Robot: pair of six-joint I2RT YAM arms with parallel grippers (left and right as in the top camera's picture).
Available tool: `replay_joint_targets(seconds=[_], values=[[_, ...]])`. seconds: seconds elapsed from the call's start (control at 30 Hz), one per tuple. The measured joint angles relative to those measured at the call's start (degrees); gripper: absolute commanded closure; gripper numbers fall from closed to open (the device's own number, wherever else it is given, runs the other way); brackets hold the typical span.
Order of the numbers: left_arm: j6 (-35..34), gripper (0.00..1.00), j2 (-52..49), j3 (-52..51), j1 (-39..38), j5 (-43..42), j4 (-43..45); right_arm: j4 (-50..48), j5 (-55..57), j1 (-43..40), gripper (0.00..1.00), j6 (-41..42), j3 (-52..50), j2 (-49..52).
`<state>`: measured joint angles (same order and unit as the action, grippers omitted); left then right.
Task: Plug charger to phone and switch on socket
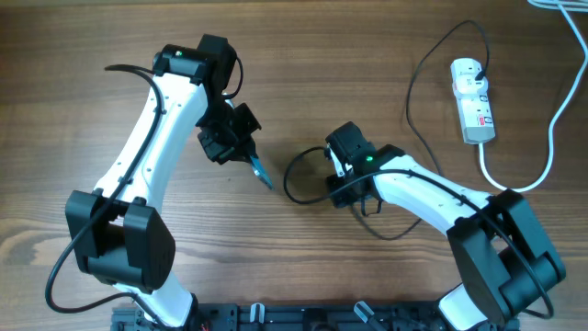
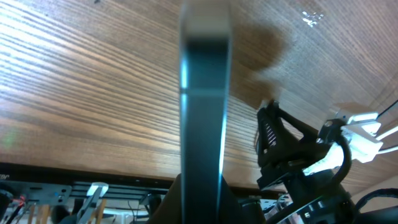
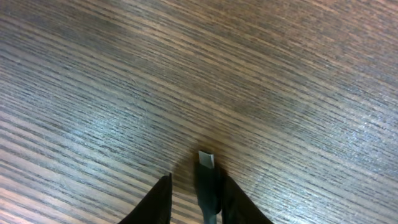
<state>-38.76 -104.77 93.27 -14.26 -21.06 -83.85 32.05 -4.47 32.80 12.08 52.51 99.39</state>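
Note:
My left gripper (image 1: 241, 147) is shut on the phone (image 1: 261, 172) and holds it off the table, turquoise face showing. In the left wrist view the phone (image 2: 204, 93) stands edge-on between the jaws (image 2: 202, 202). My right gripper (image 1: 342, 184) is just right of the phone and closes on the charger's plug end. In the right wrist view the silver plug tip (image 3: 206, 160) sticks out past the fingers (image 3: 196, 182), lying against the right finger just above the wood. The black charger cable (image 1: 415, 110) runs to the white socket (image 1: 473, 101) at the far right.
A thick white lead (image 1: 551, 138) curls off the socket toward the right edge. The right arm's own black cable loops (image 1: 296, 184) above the wood between the two grippers. The right arm (image 2: 298, 155) shows in the left wrist view. A dark rail (image 1: 303, 317) runs along the table's front edge.

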Motion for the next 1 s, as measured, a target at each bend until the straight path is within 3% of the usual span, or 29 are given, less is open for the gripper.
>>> replay_joint_targets(seconds=[0.13, 0.33, 0.47, 0.53, 0.57, 0.73, 0.87, 1.0], values=[[0.15, 0.96, 0.00, 0.00, 0.00, 0.00, -0.81, -1.55, 0.22, 0.00, 0.96, -0.02, -1.31, -0.66], [0.15, 0.96, 0.00, 0.00, 0.00, -0.02, -0.81, -1.79, -2.91, -0.35, 0.96, -0.20, -1.44, -0.68], [0.37, 0.96, 0.00, 0.00, 0.00, -1.27, 4.61, -1.42, -23.28, -5.75, 0.96, -0.22, -2.51, 0.04], [0.37, 0.96, 0.00, -0.02, 0.00, -3.08, 9.11, -1.16, -38.60, -12.20, 0.96, -1.33, -2.58, -0.48], [0.55, 0.96, 0.00, -0.02, 0.00, -5.62, 13.81, 0.44, -52.26, -17.57, 0.96, -3.85, -2.58, -2.75], [0.57, 0.96, 0.00, -0.20, 0.00, -14.49, 29.40, 1.68, -77.50, -18.60, 0.96, -10.73, -2.67, -6.93], [0.57, 0.96, 0.00, -0.17, 0.00, -20.31, 39.15, -6.51, -84.80, -18.60, 0.96, -10.49, -2.82, -7.17], [0.55, 0.96, 0.00, -0.20, 0.00, -22.01, 44.54, -28.50, -84.83, -18.60, 0.96, 0.57, -3.52, -7.21]])
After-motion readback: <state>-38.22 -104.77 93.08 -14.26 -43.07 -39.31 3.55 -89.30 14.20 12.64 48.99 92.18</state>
